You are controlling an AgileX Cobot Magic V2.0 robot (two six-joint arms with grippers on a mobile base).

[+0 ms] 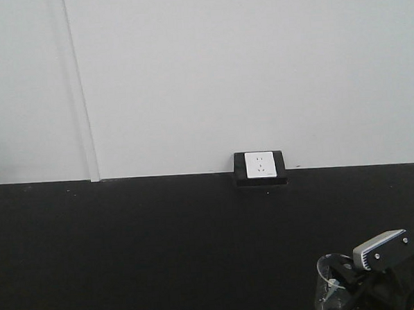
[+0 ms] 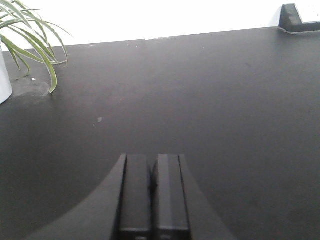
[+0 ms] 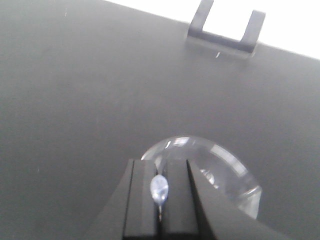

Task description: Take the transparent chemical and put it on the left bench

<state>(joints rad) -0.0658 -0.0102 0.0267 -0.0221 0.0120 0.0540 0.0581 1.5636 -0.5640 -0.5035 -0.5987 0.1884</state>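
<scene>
The small clear glass beaker [image 1: 332, 282] sits at 5 o'clock in the front view, low over the matt black bench top [image 1: 163, 240] and pressed against the right gripper [image 1: 351, 288]. Whether its base is resting on the bench or just off it cannot be told.

From the right wrist, the beaker [image 3: 215, 170] bulges out toward 2 o'clock of the right gripper [image 3: 159, 165]. The jaws are drawn in to a narrow slit, which appears to pinch the beaker's near wall, one finger outside the glass and one over its mouth. A pale teardrop bulb [image 3: 159, 189] shows in the slit, probably the dropper's top.

The left gripper [image 2: 151, 165] is closed finger to finger, holds nothing, and hangs over bare bench.

The white socket plate in a black housing [image 1: 259, 165] stands at 11 o'clock from the beaker against the white wall [image 1: 223, 71]. A green-leaved plant in a white pot [image 2: 30, 45] is at 10 o'clock in the left wrist view.

I judge this to be the carry. A rim pinch on thin glass is a shallow hold, so:
- keep the beaker upright
- travel slowly toward 9 o'clock
- avoid wrist roll that would tip the dropper
- lower until the base lies flat before releasing
- stay well short of the plant
</scene>
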